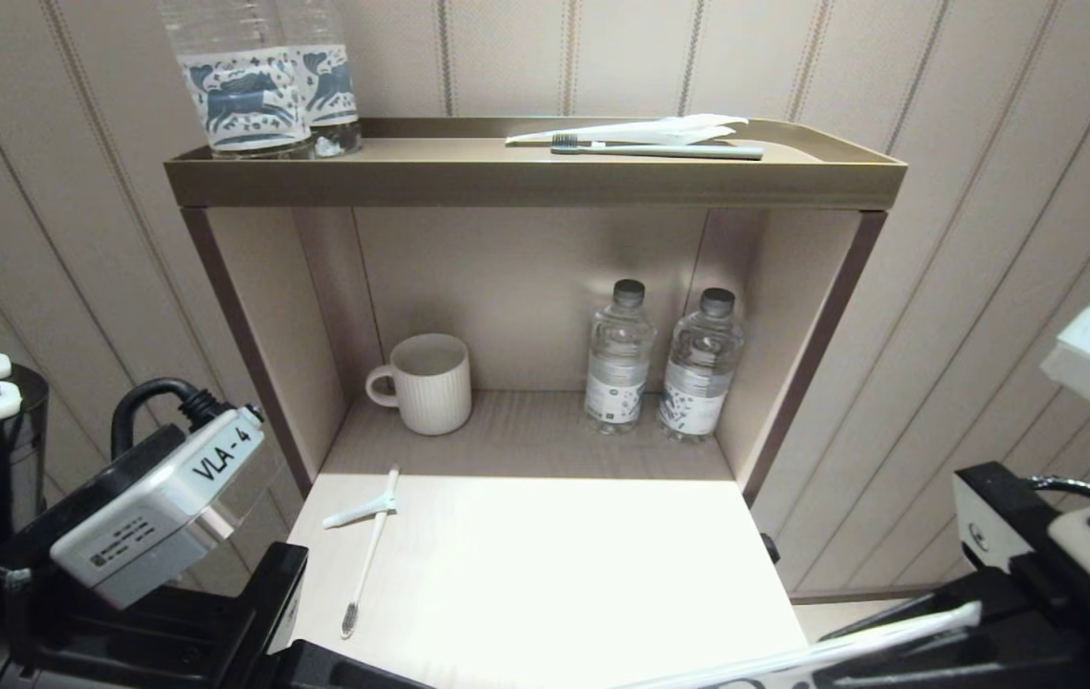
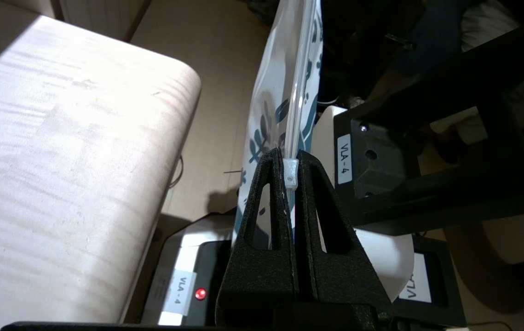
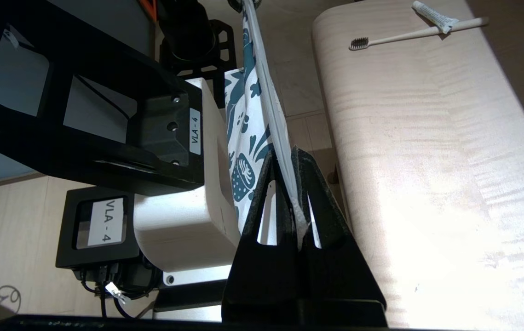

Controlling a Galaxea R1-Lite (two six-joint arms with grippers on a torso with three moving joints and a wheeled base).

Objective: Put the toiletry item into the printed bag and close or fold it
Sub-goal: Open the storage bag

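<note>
Pinching one end of the printed bag (image 2: 285, 92), the left claw (image 2: 290, 168) is held low beyond the front left corner of the table (image 1: 545, 565), off its edge. Its two black fingers (image 2: 262, 202) are pressed together on the bag's clear zip strip, with the small white slider caught between the tips. On the table's left part the toiletry item is laid: the slim white toothbrush (image 1: 367, 555) is stretched out with its dark bristle head toward the front edge, and the small white tube (image 1: 358, 514) is set across its handle near the far end, touching it. Further back, inside the open cabinet niche, a ribbed cream mug (image 1: 430, 383) is seen at the left and two small water bottles (image 1: 664, 362) side by side at the right. On the top shelf (image 1: 535, 177), two clear bottles with blue horse labels (image 1: 262, 81) are placed at the left and a greyish-green toothbrush (image 1: 659, 150) beside a white wrapper at the right. The bag is stretched between both arms in front of the table's near edge, clear of the tabletop, its white edge visible at the bottom right of the head view. At the far right, the right claw (image 3: 296, 184) is closed on the bag's other end, its fingers pressed on the white strip, below and in front of the table's right corner.
</note>
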